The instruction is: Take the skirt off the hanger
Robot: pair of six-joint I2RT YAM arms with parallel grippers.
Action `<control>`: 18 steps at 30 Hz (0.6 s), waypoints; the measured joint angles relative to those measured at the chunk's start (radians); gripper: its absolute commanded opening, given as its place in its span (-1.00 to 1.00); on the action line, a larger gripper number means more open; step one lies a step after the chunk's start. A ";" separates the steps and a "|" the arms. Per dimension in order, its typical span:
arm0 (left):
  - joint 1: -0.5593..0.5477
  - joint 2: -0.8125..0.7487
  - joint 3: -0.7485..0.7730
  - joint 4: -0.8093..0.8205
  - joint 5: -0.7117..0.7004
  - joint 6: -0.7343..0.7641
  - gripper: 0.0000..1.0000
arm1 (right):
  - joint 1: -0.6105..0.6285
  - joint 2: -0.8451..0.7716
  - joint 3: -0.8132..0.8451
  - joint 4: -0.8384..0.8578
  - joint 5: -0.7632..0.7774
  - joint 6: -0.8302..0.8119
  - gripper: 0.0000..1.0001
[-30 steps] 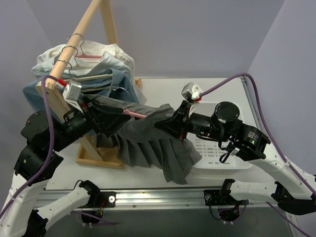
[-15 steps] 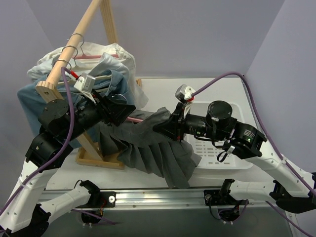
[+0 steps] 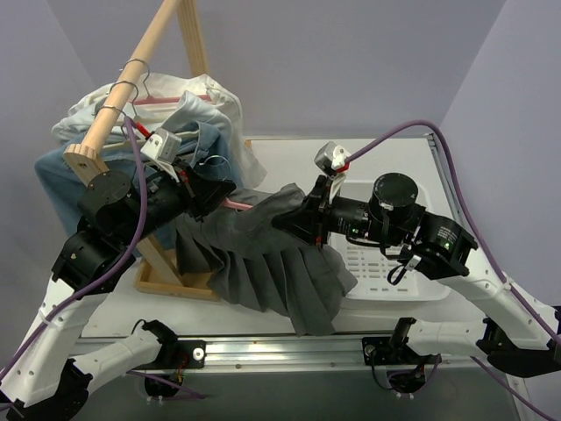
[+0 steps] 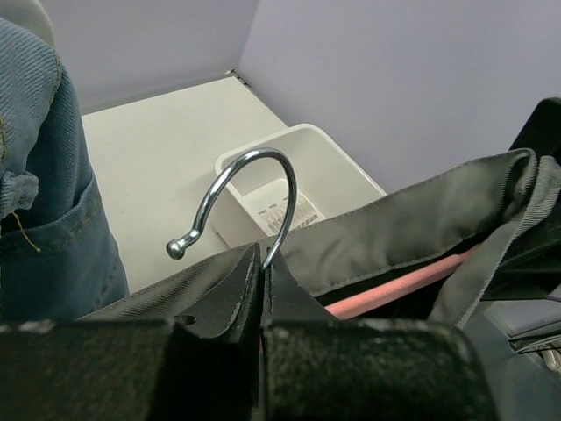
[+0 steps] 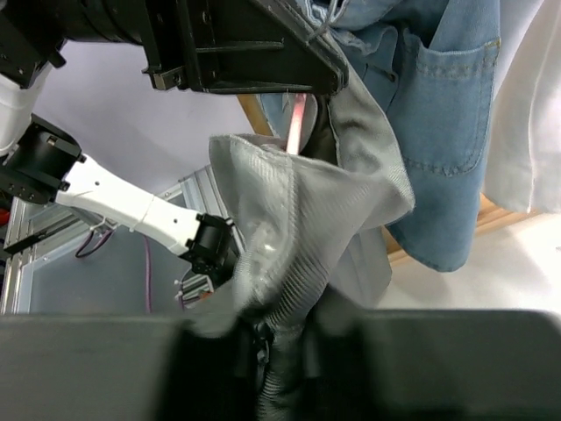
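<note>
The dark grey pleated skirt (image 3: 263, 263) hangs between my two arms, its waistband (image 4: 394, 228) still draped over the pink hanger (image 3: 238, 203). My left gripper (image 4: 263, 263) is shut on the stem of the hanger's silver hook (image 4: 263, 167), which curls up out of the jaws. The pink bar (image 4: 394, 285) shows under the waistband. My right gripper (image 5: 272, 342) is shut on a bunched fold of the skirt (image 5: 289, 228) at the hanger's other end. In the top view my left gripper (image 3: 223, 189) and right gripper (image 3: 294, 219) face each other across the hanger.
A wooden rack (image 3: 158, 44) at the back left carries a light blue denim garment (image 3: 53, 184) and a white shirt (image 3: 210, 101). Its wooden base (image 3: 175, 281) lies under the skirt. A white basket (image 3: 386, 272) sits beneath my right arm.
My left arm swung in toward the hanger's hook, and its jaws went from open to shut on the wire. The right gripper kept its hold on the skirt.
</note>
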 measured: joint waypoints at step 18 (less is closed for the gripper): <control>-0.002 0.025 0.037 -0.049 -0.042 0.044 -0.95 | 0.000 -0.035 0.076 -0.003 0.138 0.044 0.05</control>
